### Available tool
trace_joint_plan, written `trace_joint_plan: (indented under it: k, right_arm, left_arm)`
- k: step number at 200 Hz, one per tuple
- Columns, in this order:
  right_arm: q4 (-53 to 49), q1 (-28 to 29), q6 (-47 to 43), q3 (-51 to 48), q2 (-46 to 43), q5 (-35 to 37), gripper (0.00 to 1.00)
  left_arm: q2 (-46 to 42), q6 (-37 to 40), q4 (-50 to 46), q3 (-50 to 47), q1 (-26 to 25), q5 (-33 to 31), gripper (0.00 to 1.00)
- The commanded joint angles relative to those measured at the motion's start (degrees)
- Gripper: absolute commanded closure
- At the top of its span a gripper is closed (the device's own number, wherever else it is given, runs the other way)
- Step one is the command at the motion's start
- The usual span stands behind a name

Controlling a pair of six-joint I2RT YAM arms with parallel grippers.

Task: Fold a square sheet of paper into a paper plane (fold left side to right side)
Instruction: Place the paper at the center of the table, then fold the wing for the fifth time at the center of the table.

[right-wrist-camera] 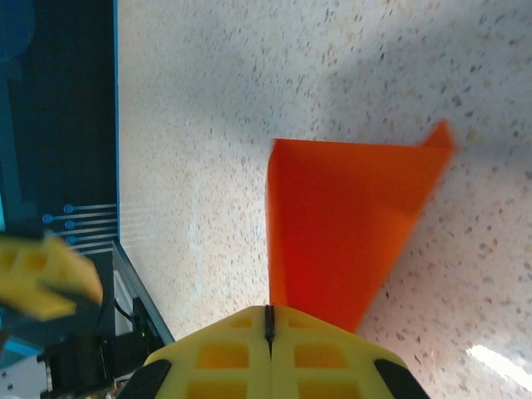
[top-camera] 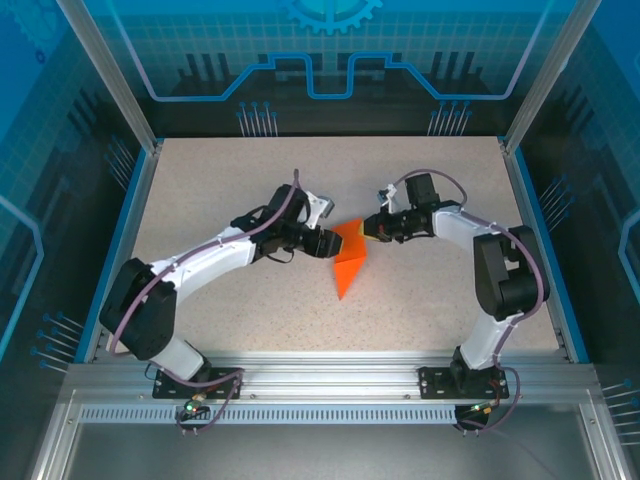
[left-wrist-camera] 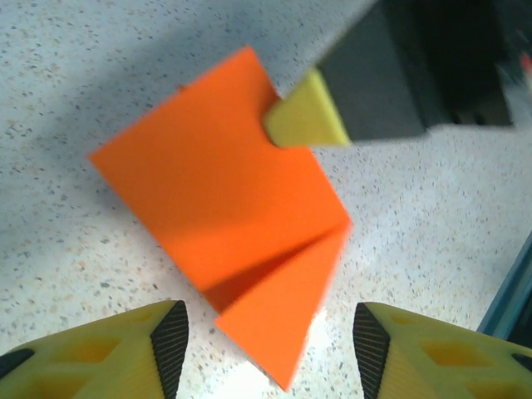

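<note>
Two arms sit bolted at the near edge of your speckled beige bench [top-camera: 430,310], and both bend inward so the grippers come together around the middle.

First thing out from the bases is the thin bright orange sheet of paper [top-camera: 349,265]. It's folded over into a wedge, with the sharp tip pointing back toward the bases and the wide end further out. There's a diagonal crease with one layer over another. I can't tell if that top layer is lying fully flat.

Your left gripper [left-wrist-camera: 266,328] is standing open and has hold of nothing. The paper's pointed end lies in the gap between the two yellow fingers, and neither finger touches it.

Just past that, on the sheet's right side near its far corner, your right gripper [right-wrist-camera: 268,318] is closed tight. Its fingers are pressed together with just a thin seam between them. The paper's edge runs straight into that seam, so it looks pinched there.

Beyond all that, the bench ends at the blue patterned back wall [top-camera: 330,60].
</note>
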Motion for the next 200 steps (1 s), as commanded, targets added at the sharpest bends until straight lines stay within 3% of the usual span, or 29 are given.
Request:
trace_joint_plan:
  k: [1, 63, 95, 161, 200]
  right_arm:
    - [-4.4, 0.7, 3.7, 3.9, 2.9, 2.1, 1.00]
    - [-4.1, 0.5, 7.8, 7.2, 7.2, 3.6, 1.00]
    - [-3.2, 0.4, 8.6, 6.8, 7.2, 4.1, 1.00]
    - [-2.9, 0.3, 8.9, 6.4, 8.0, 3.8, 1.00]
    - [-2.7, 0.3, 8.7, 6.2, 8.3, 3.7, 1.00]
  left_arm:
    - [-1.7, 2.7, -4.5, -0.9, -3.5, -6.4, 0.41]
    - [6.8, 3.3, -6.6, 3.3, -12.1, -12.3, 0.33]
    - [12.7, 4.5, -9.0, 7.4, -15.5, -21.6, 0.32]
    - [20.2, 3.9, -12.0, 12.5, -18.8, -35.1, 0.31]
    - [22.4, 2.8, -12.5, 13.4, -19.4, -37.1, 0.36]
